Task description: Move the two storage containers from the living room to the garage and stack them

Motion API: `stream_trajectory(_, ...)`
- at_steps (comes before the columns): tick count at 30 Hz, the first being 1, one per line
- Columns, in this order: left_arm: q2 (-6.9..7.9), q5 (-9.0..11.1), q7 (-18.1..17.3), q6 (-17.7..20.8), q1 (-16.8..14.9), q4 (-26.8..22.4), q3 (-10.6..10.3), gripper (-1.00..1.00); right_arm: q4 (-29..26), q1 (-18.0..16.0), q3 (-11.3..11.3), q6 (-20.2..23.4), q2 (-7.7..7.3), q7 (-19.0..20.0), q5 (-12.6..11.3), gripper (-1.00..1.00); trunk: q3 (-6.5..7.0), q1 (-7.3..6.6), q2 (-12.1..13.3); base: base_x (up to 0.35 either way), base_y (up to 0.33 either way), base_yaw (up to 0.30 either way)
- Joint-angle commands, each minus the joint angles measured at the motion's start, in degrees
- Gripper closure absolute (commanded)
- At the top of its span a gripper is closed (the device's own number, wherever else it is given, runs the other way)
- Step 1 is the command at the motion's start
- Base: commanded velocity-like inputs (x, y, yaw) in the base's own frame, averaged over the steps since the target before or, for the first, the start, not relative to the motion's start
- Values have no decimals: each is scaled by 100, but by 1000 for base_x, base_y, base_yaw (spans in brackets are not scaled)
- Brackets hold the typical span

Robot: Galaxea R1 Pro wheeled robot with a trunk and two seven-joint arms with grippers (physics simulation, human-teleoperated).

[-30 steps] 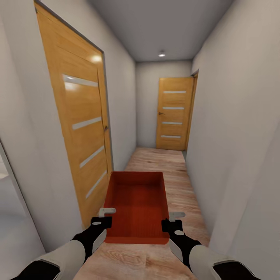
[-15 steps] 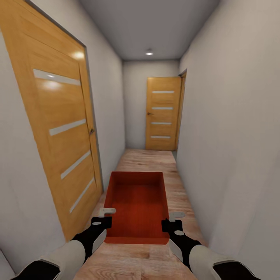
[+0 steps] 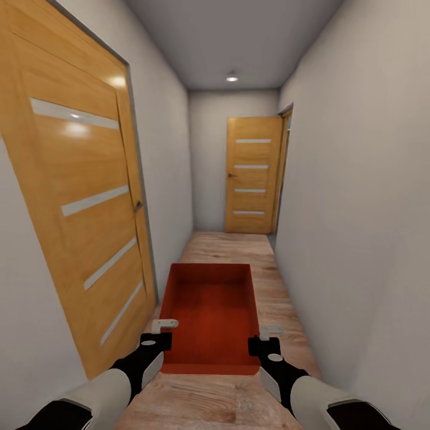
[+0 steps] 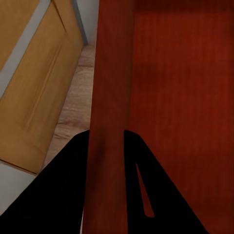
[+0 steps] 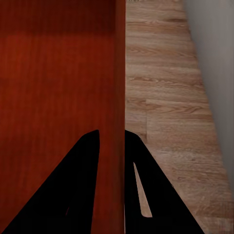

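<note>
Carrying one bin down the corridor, a little farther along than a second ago.

The view has slid forward and slightly left: the honey-brown panelled door with pale glass strips (image 3: 83,221) on the left now looms larger and nearer, and the far door (image 3: 252,174) sits closer, so the base is advancing, while the lidless orange-red rectangular plastic bin (image 3: 210,316) keeps the same place between the arms. By my reading this is transit over light wood-plank flooring (image 3: 233,251), with the garage not yet reached. The left jaws (image 4: 106,146) are closed on the bin's left long wall, one finger inside and one outside; the right jaws (image 5: 112,144) pinch the right long wall the same way, the bin reaching out ahead of both.
</note>
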Motion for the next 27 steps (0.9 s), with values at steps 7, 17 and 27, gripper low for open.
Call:
stream_trajectory(7, 5, -97, 191, 28, -9, -30, 90, 100, 145, -3, 59, -25, -68, -306, -75, 100, -7, 4, -5, 324, 5, 0)
stream_trajectory(17, 5, -97, 191, 28, -9, -30, 91, 100, 147, -3, 59, -25, -68, -314, -88, 100, -7, 4, -5, 324, 0, 0)
stream_trajectory(27, 5, -97, 191, 28, -9, -30, 92, 100, 146, -3, 59, -25, -68, -316, -60, 100, -7, 4, -5, 324, 0, 0)
